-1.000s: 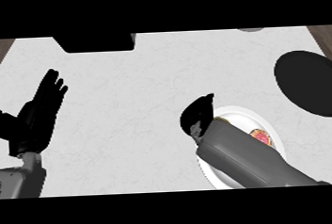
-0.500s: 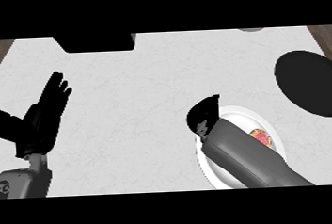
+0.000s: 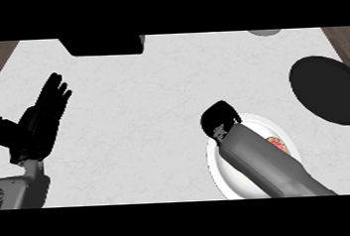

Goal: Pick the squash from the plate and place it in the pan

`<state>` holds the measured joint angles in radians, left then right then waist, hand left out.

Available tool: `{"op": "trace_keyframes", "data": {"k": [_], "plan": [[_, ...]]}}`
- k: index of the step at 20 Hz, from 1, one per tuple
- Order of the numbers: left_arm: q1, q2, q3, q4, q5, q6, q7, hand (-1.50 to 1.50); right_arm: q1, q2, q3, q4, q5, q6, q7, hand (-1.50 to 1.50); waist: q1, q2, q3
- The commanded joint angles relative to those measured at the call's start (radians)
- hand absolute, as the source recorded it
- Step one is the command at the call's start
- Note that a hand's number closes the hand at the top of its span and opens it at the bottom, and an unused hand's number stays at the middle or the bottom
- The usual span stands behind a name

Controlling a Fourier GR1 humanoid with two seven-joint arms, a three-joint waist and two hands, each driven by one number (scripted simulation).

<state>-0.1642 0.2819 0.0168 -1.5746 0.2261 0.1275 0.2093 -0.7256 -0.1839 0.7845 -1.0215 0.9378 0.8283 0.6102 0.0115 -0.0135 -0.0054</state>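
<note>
Right hand over the plate's upper-left rim, squash on the plate beside the forearm.

The right hand sits above the upper-left edge of the white plate, seen mostly from the back; whether its fingers are apart or curled together I cannot tell. Its grey forearm crosses the plate from the lower right and covers much of it. Just right of the forearm, a small reddish patch of the squash shows on the plate, the rest of it hidden. The black pan lies on the pale tabletop up and to the right of the plate, apart from it. At the view's left, the left hand rests open, fingers straight and pointing up. A dark box sits at the tabletop's far edge.
</note>
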Motion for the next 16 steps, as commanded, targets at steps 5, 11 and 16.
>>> {"op": "trace_keyframes", "data": {"k": [5,11,16], "plan": [[0.033,-0.035,-0.026,-0.073,-0.035,0.019,0.034,0.0,0.041,0.045,-0.036,0.109,0.06,-0.125,-0.1,1.5,0.001,0.015,0.006],[0.045,-0.011,0.033,-0.012,-0.015,0.014,0.0,0.0,0.243,-0.087,-0.181,-0.242,-0.077,-0.382,-0.253,1.5,-0.068,0.001,0.009],[0.074,-0.019,0.028,-0.021,-0.039,0.031,-0.014,0.0,0.402,-0.25,-0.277,-0.502,-0.115,-0.549,-0.375,1.5,-0.073,-0.002,0.006]]}}
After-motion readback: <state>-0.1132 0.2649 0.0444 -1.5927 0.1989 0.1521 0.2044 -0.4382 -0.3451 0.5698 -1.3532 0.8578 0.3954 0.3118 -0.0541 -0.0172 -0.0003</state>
